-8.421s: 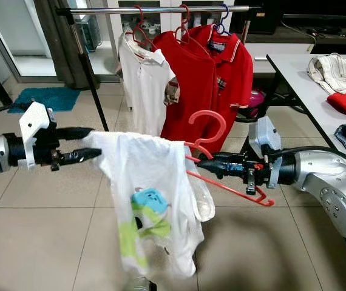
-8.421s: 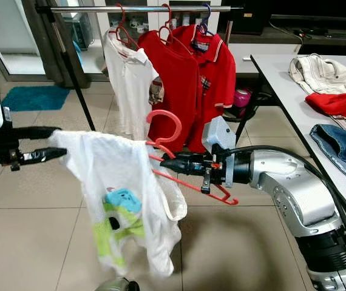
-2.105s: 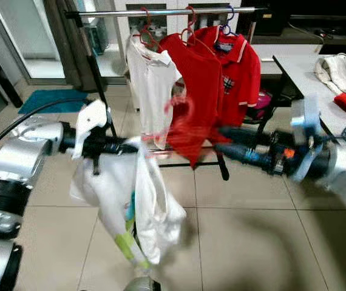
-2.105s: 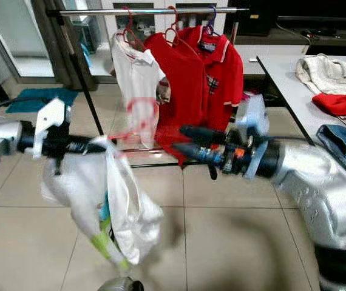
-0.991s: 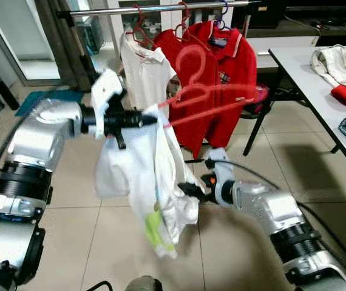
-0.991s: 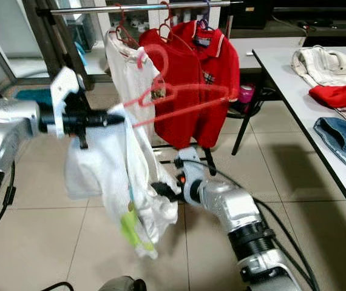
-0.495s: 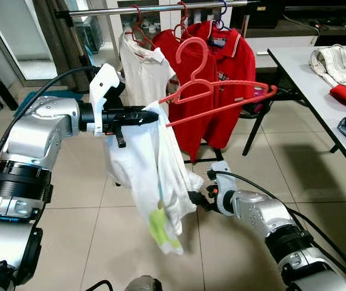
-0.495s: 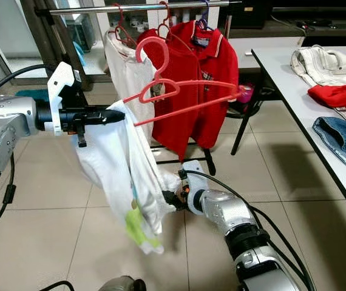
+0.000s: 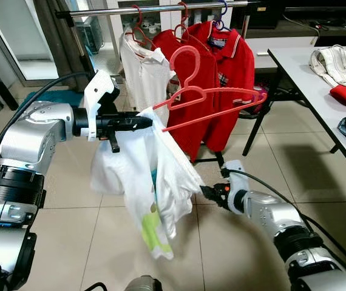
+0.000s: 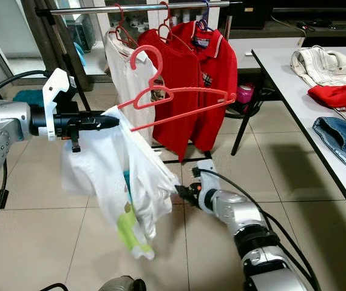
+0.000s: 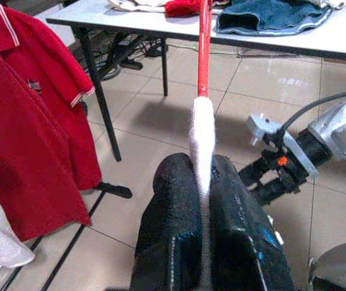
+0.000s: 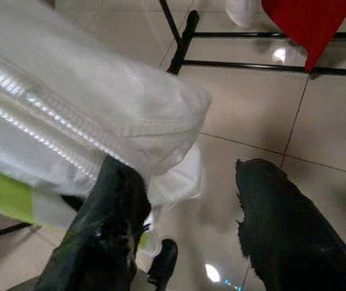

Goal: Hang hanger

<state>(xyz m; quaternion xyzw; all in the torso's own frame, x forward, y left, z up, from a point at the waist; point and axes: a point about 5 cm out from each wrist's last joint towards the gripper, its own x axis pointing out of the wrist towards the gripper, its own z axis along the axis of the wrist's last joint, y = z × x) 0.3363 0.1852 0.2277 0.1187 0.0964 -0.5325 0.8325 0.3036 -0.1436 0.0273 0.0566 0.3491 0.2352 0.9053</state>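
Left gripper (image 9: 145, 123) pinches the pink hanger (image 9: 212, 103) at its shirt-covered end, below the rail (image 9: 161, 8). White shirt (image 9: 152, 182) looks light and floppy. Right gripper (image 12: 185, 212) is spread beside the hem; better to grip the hanger's stiff neck.

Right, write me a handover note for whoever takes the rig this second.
Left end effector: shut on the pink hanger and the white T-shirt draped on it, held up in front of the clothes rail.
Right end effector: open, low by the T-shirt's hem, one finger against the fabric.
Done: shirt is on one end of the hanger, but bunched toward the left end effector.
Left: get the other end into the shirt, hook the hanger over the rail beside the white shirt and red polos, then release.
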